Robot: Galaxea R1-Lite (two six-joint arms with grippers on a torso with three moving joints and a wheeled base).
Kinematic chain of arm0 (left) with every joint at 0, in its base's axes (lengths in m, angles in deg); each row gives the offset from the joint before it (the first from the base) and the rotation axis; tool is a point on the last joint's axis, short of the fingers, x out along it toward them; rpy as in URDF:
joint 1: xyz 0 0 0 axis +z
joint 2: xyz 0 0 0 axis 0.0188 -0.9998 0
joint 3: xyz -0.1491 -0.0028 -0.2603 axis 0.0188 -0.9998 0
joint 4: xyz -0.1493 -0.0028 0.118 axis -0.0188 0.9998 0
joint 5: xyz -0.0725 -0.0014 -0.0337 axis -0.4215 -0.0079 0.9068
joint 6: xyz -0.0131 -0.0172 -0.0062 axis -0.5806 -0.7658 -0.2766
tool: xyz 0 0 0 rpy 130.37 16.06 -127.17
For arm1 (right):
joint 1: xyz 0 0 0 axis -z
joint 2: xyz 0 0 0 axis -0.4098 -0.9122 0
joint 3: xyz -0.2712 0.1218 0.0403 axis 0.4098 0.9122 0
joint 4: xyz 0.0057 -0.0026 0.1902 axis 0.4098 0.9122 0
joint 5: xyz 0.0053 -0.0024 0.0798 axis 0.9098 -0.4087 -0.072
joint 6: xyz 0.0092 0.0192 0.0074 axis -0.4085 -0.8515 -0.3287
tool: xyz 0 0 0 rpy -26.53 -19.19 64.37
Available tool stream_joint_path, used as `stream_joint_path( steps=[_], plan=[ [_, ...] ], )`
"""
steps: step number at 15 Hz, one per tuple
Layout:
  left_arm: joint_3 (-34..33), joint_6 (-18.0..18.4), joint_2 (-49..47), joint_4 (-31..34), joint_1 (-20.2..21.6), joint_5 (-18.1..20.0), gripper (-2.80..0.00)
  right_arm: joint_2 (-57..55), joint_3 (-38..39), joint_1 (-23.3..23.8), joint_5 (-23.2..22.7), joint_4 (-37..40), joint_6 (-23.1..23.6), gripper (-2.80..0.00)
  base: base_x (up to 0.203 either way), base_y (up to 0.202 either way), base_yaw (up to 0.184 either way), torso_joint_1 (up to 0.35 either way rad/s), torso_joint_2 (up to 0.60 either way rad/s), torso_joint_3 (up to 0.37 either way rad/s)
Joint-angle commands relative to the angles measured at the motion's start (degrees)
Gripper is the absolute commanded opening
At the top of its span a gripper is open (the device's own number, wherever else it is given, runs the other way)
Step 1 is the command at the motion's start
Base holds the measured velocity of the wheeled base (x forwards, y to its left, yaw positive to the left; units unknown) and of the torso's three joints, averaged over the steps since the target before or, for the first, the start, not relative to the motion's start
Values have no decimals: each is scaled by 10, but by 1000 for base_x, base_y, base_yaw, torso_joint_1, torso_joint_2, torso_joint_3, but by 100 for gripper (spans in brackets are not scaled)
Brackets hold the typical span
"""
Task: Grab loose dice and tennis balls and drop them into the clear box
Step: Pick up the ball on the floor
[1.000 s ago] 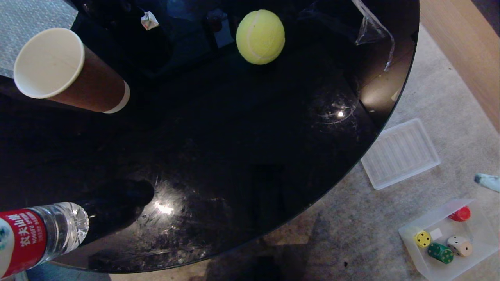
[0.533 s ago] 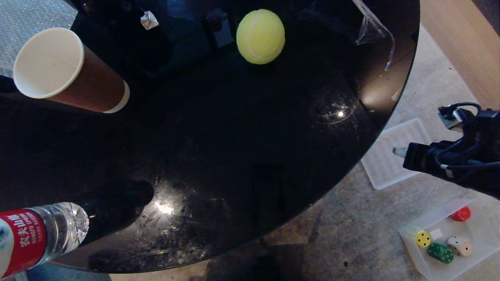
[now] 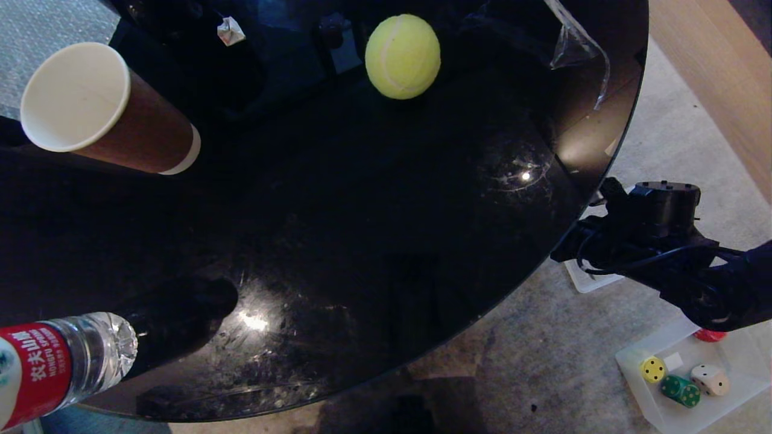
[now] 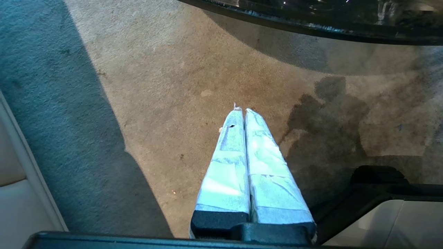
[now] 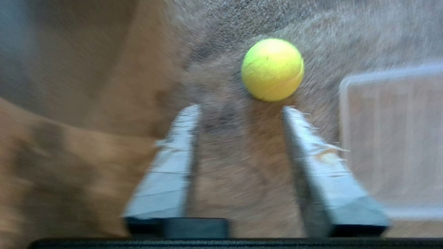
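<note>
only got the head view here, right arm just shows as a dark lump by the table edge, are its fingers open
Observer: Yes. In the right wrist view the right gripper stands open with nothing between its fingers.
Operator: anything ahead of it
Observer: A tennis ball lies on the carpet just beyond the fingertips, not touched.
Operator: what's next to that ball
Observer: The ribbed lid lies flat on the carpet beside it.
Operator: and the left arm
Observer: The left gripper is shut, over bare carpet beside the table.
</note>
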Motion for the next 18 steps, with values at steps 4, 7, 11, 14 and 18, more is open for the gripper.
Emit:
stream_joint_path(
  steps=[4,7,11,14,18],
  plan=[
    [0,0,0,0,0,0,-280,-62,-26,25,-1,-3,99,0,0,0,0,0,0,0],
    [0,0,0,0,0,0,-280,-86,-26,31,-18,-6,76,0,0,0,0,0,0,0],
    [0,0,0,0,0,0,-280,-156,-63,31,-27,-68,41,0,0,0,0,0,0,0],
    [0,0,0,0,0,0,-280,-194,-102,35,-58,-110,35,0,0,0,0,0,0,0],
    [0,0,0,0,0,0,-280,-240,-155,43,-63,-130,54,0,0,0,0,0,0,0]
  ],
)
